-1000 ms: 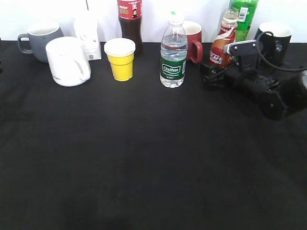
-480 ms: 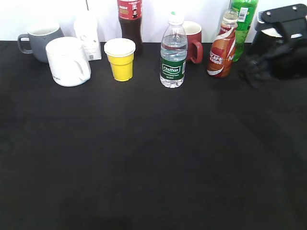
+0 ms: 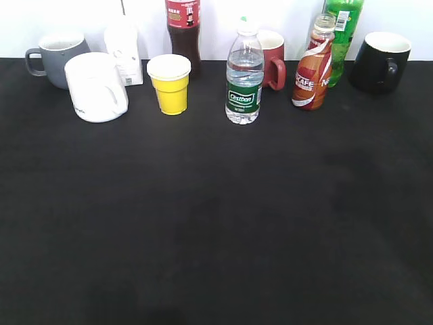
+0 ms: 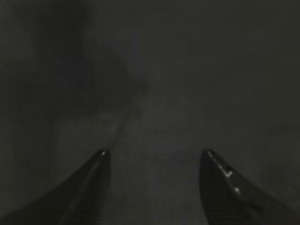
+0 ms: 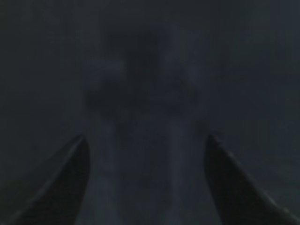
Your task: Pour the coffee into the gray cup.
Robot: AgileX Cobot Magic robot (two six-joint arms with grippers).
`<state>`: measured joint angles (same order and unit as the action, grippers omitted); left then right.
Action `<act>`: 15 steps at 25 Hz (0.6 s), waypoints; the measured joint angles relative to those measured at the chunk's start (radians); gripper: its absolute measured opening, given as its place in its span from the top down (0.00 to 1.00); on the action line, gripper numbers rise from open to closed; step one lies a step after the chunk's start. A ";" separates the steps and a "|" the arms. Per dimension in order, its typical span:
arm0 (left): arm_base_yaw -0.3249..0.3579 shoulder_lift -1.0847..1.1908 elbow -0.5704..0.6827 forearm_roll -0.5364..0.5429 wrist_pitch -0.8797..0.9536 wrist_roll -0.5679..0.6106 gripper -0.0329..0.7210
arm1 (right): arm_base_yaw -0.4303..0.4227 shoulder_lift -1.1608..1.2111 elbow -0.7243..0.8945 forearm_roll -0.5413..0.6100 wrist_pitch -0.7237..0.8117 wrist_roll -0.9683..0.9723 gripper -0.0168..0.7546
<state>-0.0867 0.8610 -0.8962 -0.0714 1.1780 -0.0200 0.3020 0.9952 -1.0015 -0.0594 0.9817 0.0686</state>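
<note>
The coffee bottle (image 3: 312, 71), orange-brown with white "CAFE" lettering, stands upright at the back right of the black table. The gray cup (image 3: 57, 57) stands at the far back left, handle to the left. Neither arm shows in the exterior view. In the left wrist view my left gripper (image 4: 154, 152) is open and empty over dark cloth. In the right wrist view my right gripper (image 5: 146, 138) is open and empty over dark cloth. Neither wrist view shows the bottle or the cup.
Along the back stand a white mug (image 3: 96, 87), a white carton (image 3: 123, 53), a yellow cup (image 3: 170, 83), a cola bottle (image 3: 183, 30), a water bottle (image 3: 244, 76), a red mug (image 3: 272, 57), a green bottle (image 3: 343, 30) and a black mug (image 3: 381, 62).
My right arm, which was beside the coffee bottle a second ago, has drawn back to the right and left the exterior view. The bottle stands where it was.
</note>
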 joint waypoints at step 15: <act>0.000 -0.617 0.342 -0.003 -0.049 0.096 0.35 | 0.000 -0.698 0.499 -0.047 0.076 0.016 0.21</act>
<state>-0.0867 0.2444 -0.5546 -0.0745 1.1288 0.0760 0.3020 0.2967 -0.5021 -0.1067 1.0576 0.0844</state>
